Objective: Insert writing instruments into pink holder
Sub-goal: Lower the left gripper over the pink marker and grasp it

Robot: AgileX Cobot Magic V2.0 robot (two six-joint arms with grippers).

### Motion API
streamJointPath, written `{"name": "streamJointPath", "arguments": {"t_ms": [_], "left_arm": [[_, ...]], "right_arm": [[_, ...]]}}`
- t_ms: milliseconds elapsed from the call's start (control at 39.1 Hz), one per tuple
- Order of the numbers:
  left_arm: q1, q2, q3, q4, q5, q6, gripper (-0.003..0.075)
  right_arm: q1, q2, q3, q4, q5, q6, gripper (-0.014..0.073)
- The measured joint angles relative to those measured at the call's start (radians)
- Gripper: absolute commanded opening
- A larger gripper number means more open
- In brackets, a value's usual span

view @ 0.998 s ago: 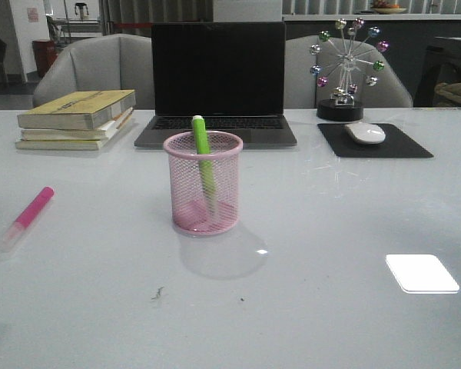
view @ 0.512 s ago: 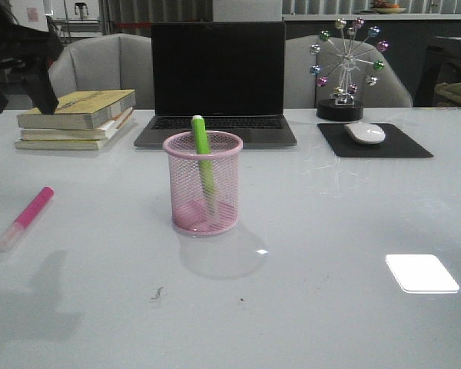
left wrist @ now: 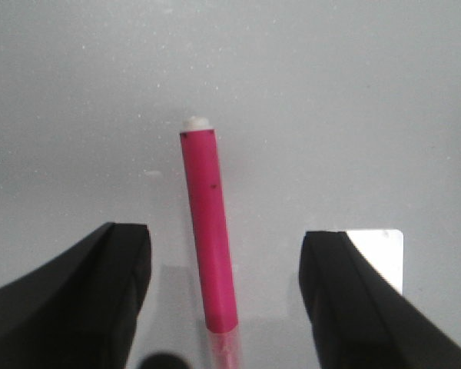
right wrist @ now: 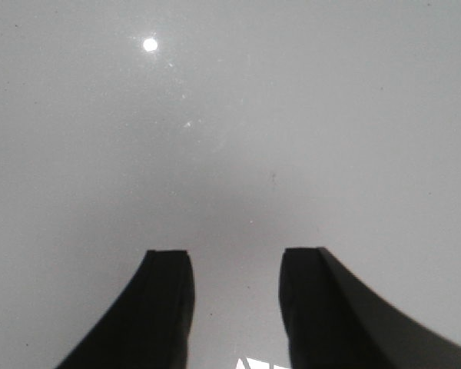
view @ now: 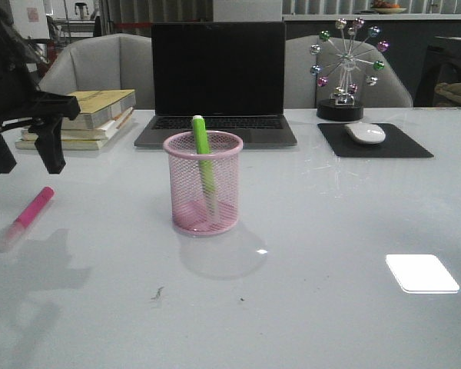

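One pink marker [left wrist: 207, 238] (uncaged) under left end effector [view: 27, 157].

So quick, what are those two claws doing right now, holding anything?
Left gripper: open, holding nothing, jaws either side of the pink marker on the table.
Right gripper: open, empty, over bare table.

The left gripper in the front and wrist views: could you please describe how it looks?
The left gripper is matte black all over, a blocky body ending in two broad, flat fingers with squared tips. A thin cable is visible on the upper body, but no markings.
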Motion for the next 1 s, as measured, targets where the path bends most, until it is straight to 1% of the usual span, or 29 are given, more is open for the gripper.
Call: {"name": "streamJointPath", "arguments": {"t_ms": [589,819,998], "left_arm": [[0.002,0.082,-0.002,0.021,-0.008,-0.002,0.048],[0.002,0.087,-0.002,0.021,-0.067,-0.002,0.048],[0.002,0.087,-0.002,0.021,-0.082,-0.002,0.048]], "right_arm": [[0.0,0.0,0.0,0.0,0.001,0.0,0.0394],[0.0,0.0,0.0,0.0,0.001,0.0,0.0394],[0.0,0.0,0.0,0.0,0.001,0.0,0.0394]]}}
